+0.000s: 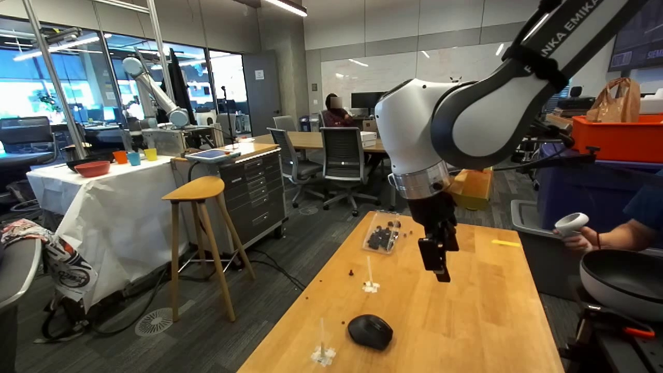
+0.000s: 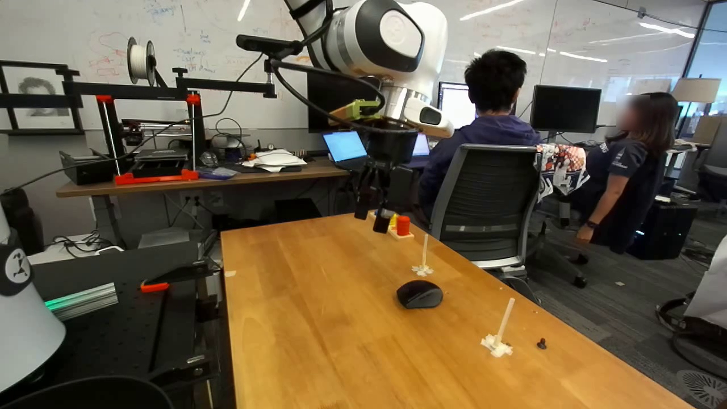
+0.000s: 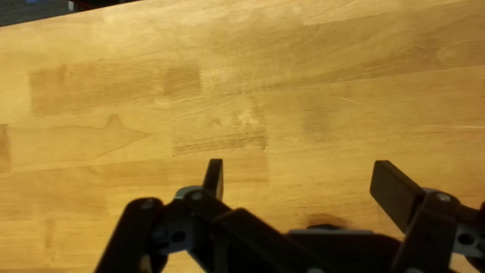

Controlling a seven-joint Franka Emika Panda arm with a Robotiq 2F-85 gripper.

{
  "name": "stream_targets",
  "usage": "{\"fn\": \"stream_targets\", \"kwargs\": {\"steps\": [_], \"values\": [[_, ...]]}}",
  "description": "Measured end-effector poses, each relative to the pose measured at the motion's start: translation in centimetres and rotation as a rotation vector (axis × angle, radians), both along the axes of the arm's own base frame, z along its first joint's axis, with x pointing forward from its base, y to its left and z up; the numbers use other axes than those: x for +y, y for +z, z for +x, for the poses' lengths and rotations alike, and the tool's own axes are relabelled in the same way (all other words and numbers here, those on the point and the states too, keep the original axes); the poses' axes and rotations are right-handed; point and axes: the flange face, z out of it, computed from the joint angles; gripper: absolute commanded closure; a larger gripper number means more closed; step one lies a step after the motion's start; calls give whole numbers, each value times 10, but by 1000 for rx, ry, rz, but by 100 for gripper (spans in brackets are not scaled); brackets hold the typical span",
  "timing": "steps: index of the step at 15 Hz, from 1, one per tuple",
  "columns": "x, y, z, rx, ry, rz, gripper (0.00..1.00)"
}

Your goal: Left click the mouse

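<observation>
The black dome-shaped mouse [image 1: 370, 332] rests on the wooden table [image 1: 466, 321]. It shows in both exterior views, also here [image 2: 420, 294]. My gripper [image 1: 440, 264] hangs above the table, pointing down, apart from the mouse. It is also seen in an exterior view [image 2: 372, 218], higher than the mouse and off to one side of it. In the wrist view the gripper [image 3: 297, 167] has its fingers wide apart with only bare wood between them. A dark sliver with a shadow peeks out behind the gripper's base there; I cannot tell whether it is the mouse.
Two thin upright sticks [image 1: 322, 336] [image 2: 504, 321] are taped to the table near the mouse. A clear box of dark bits [image 1: 382, 235] stands at the table's end. A board with coloured pegs [image 2: 402, 227] stands near the gripper. A small dark piece [image 2: 542, 343] lies near the edge.
</observation>
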Motion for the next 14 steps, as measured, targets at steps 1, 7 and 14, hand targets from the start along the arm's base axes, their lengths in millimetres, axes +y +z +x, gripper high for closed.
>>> {"fn": "stream_targets", "kwargs": {"steps": [1,7,14], "values": [[-1,2,0,-4,-2,0,0],[-11,0,20,-154,30,-76,0],[1,-19,54,-401,10,-159,32]]}}
